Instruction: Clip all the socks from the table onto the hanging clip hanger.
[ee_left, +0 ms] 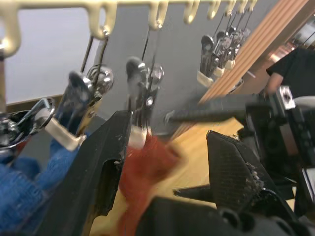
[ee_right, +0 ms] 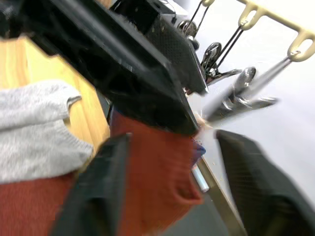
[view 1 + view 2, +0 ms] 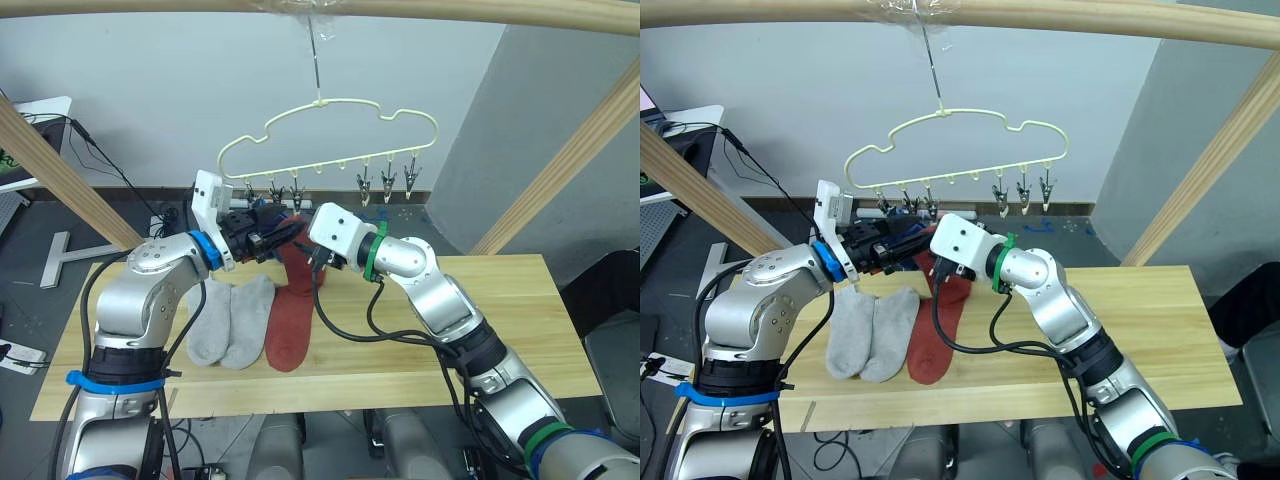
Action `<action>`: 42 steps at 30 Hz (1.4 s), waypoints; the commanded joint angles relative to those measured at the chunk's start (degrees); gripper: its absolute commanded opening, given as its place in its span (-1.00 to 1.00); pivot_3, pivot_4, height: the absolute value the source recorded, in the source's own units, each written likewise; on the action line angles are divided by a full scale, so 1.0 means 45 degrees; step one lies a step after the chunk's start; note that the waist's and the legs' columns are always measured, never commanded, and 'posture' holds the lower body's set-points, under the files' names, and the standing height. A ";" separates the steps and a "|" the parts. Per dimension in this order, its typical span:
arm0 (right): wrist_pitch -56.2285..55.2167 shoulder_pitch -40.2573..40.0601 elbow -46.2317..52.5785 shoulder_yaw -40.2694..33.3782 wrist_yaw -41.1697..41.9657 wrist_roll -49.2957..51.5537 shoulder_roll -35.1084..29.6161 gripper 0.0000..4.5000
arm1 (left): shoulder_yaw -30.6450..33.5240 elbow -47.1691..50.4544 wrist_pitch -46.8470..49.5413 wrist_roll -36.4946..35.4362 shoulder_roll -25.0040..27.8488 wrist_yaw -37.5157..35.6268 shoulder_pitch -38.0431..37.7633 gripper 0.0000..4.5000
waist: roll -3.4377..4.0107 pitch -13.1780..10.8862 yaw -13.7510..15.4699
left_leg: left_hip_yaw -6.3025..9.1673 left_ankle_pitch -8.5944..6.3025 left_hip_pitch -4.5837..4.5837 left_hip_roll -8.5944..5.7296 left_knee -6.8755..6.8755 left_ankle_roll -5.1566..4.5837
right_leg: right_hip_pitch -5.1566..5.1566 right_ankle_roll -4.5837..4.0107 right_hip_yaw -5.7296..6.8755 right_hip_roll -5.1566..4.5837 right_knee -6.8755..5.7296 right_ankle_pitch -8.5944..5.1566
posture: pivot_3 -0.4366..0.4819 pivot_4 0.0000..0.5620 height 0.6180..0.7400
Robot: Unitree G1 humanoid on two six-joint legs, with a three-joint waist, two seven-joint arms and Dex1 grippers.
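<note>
- Head views: your thin, wavy, pale yellow wire clip hanger hangs from the wooden pole. A soft knit rust red sock hangs from the left clips and another lies on the table, beside two flat light grey socks
- Left wrist view: your left gripper fingers are spread apart around red fabric beneath metal clips
- Right wrist view: your right gripper is released, straddling a red sock

Looks like a robotics lab or test room: plain grey wall, dark floor strewn with black cables, a rough frame of pale wooden poles around a plank table.
</note>
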State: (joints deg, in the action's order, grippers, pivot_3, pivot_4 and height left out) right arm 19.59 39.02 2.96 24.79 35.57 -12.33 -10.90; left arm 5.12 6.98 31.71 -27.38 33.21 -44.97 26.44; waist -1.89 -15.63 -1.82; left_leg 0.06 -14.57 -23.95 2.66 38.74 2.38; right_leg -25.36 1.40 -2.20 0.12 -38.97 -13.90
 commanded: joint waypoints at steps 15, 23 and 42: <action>0.6596 -0.2510 0.7520 -0.3577 -0.1535 0.1370 0.0291 0.46 | -0.0931 0.1001 -0.4012 0.0340 0.1393 -0.4074 -0.1272 0.25 | -0.0001 0.0001 -0.0005 | -0.0009 0.0001 0.0009 -0.0002 0.0002 0.0002 | -0.0002 0.0027 -0.0005 -0.0001 -0.0010 -0.0021 | -0.09 -0.17 0.52; 0.7344 -0.1482 0.6547 -0.4449 -0.2957 0.2250 0.1677 0.07 | -0.0805 0.0654 -0.3860 0.0230 0.1122 -0.3954 -0.0457 0.25 | 0.0000 0.0002 -0.0012 | -0.0005 0.0001 -0.0009 0.0006 -0.0005 0.0001 | -0.0012 0.0012 -0.0003 0.0013 -0.0001 -0.0013 | -0.07 -0.23 0.52; 0.7089 0.0488 0.2943 -0.4799 -0.4635 0.3285 0.2461 0.07 | -0.0840 0.0169 -0.3813 0.0565 0.1038 -0.3536 0.0290 0.25 | 0.0001 0.0006 -0.0012 | -0.0008 0.0001 -0.0018 0.0004 -0.0003 0.0001 | -0.0020 -0.0034 -0.0001 0.0011 -0.0005 0.0015 | -0.06 -0.26 0.52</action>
State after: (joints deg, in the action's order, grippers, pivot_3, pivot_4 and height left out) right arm 53.26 39.73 15.67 3.42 15.46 1.49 -0.09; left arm 0.38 6.40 14.62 -24.18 37.99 -61.24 27.07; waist -1.88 -15.61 -1.87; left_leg 0.03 -14.56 -24.03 2.68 38.73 2.39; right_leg -25.45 1.24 -2.21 0.17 -39.00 -13.83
